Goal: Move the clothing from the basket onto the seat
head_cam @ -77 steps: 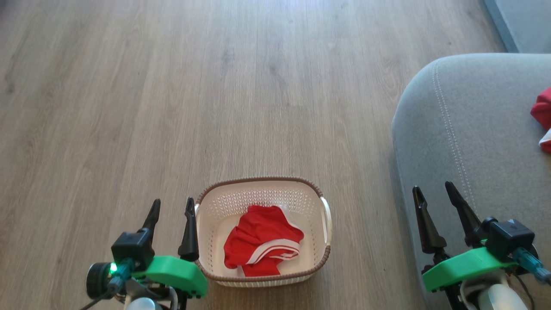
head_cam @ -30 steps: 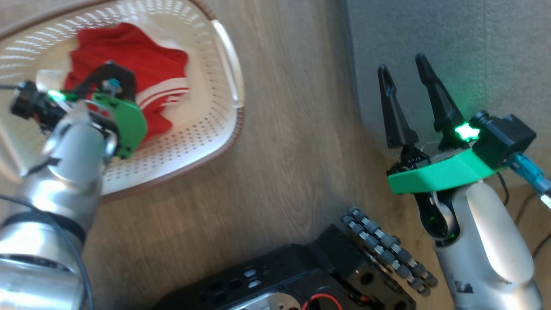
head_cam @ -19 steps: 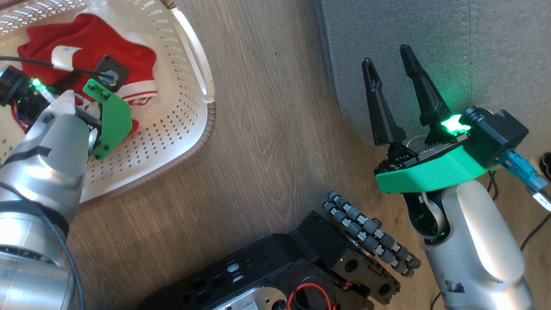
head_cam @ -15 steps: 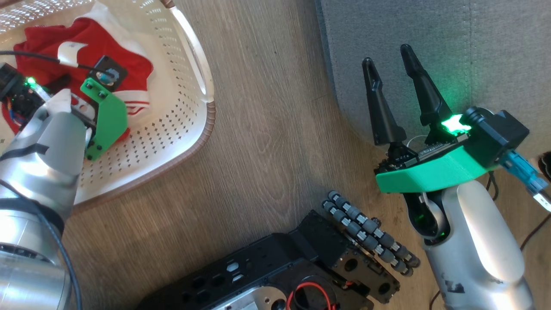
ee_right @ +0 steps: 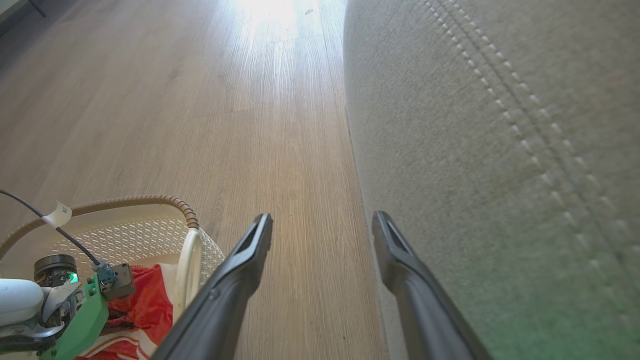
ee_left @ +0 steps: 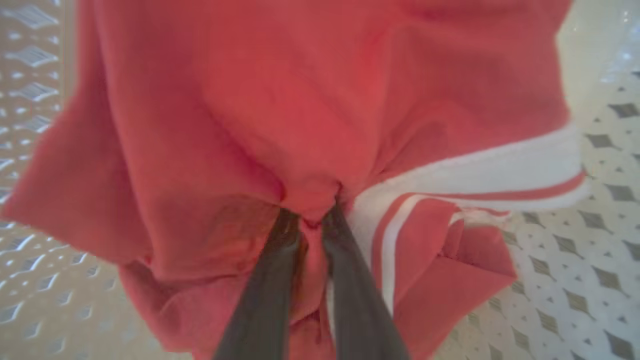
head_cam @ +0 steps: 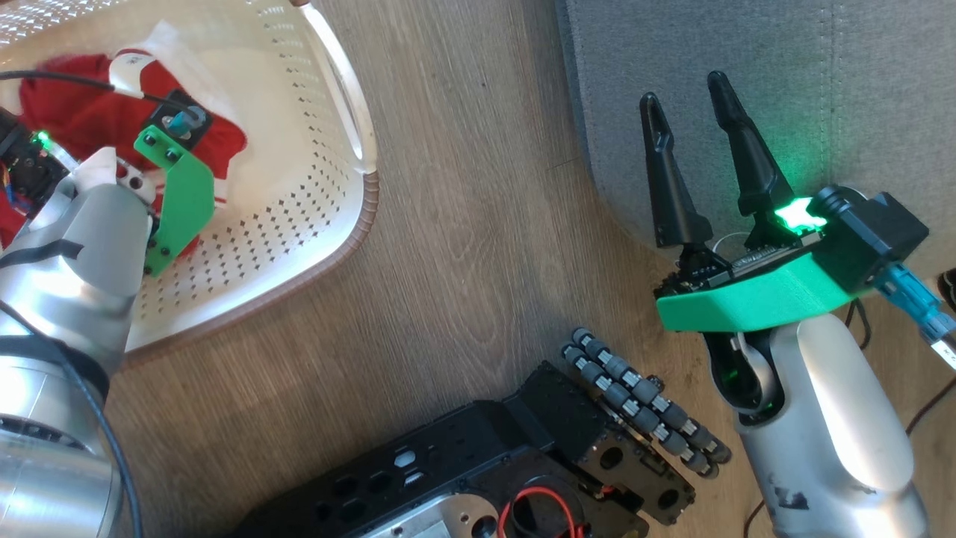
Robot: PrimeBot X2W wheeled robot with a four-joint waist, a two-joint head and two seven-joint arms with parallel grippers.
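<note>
The left gripper [ee_left: 310,216] reached down into the cream perforated laundry basket [head_cam: 357,224] on the wood-plank floor [head_cam: 463,224]. Its two dark fingers were drawn in to a narrow gap and pinched a gathered fold of the red garment [ee_left: 250,100] just beside its white stripes. Fabric bunched and puckered at the fingertips, and the rest of the cloth spread away over the basket's patterned bottom. The garment sat wholly inside the basket, not yet on the grey upholstered seat cushion [head_cam: 747,60]. Whether it had cleared the basket floor could not be told.

The pinch at a central fold looked chosen so that the soft cloth would rise in one bundle and not trail over the braided rim.

The right gripper [head_cam: 683,87] hung low in front of the cushion's face, well apart from the basket. Its fingers were spread wide and held nothing. It seemed parked there to leave the left arm room. One finger lay close against the upholstery, and contact could not be judged.
</note>
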